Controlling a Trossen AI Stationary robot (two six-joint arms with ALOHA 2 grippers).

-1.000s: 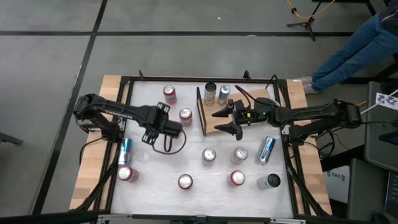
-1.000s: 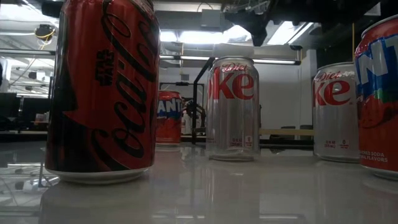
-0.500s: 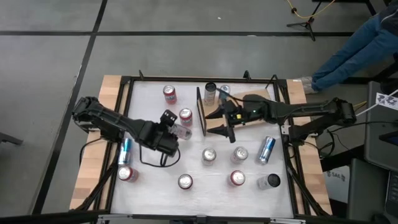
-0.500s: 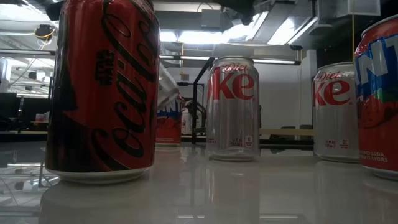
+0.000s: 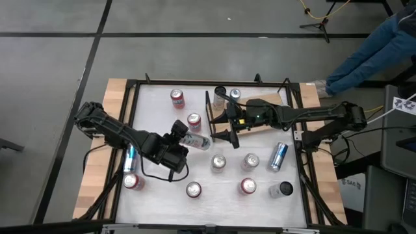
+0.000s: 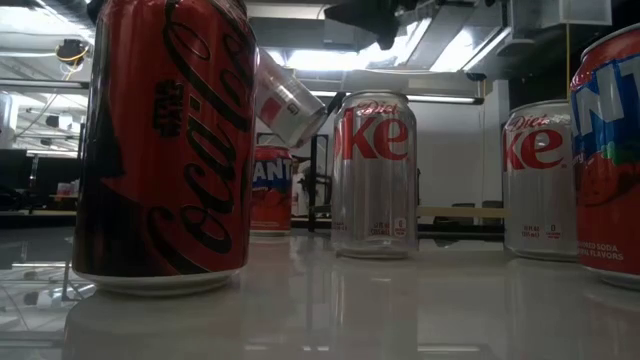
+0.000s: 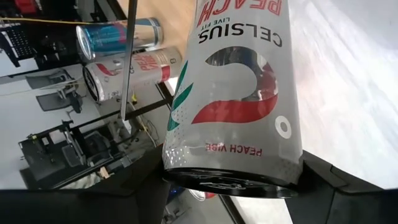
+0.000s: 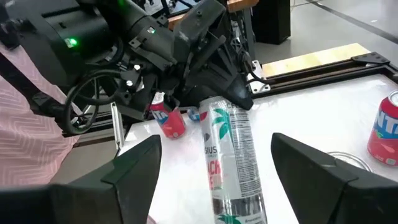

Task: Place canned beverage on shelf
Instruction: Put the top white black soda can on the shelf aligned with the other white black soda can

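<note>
Mostly hidden under the right arm in the high view: the shelf (image 5: pixel 268 104), a light-brown wooden board of which only patches show, with its thin black upright frame (image 5: pixel 208 114) at the end nearest the table's middle. Two cans (image 5: pixel 220 96) upright at the board's far edge, labels too small to read.

Half covered in the low view by a big red Coca-Cola can (image 6: pixel 165 140): the Celsius can (image 5: pixel 198 141), only its slanted silver end peeking out above. Cut off at the picture's edge in the left wrist view too, so no base to be seen there.

Tall, slim and white-silver, with "CELSIUS" and "PEACH VIBE" lettering and red and green leaf shapes. Tilted, lifted clear of the white tabletop, just short of the frame and not on the board.

Left gripper (image 5: pixel 184 138) clamped on that can's top end, one dark finger on each side. Right gripper (image 5: pixel 228 127) by the frame, fingers spread wide with nothing between them.
</note>
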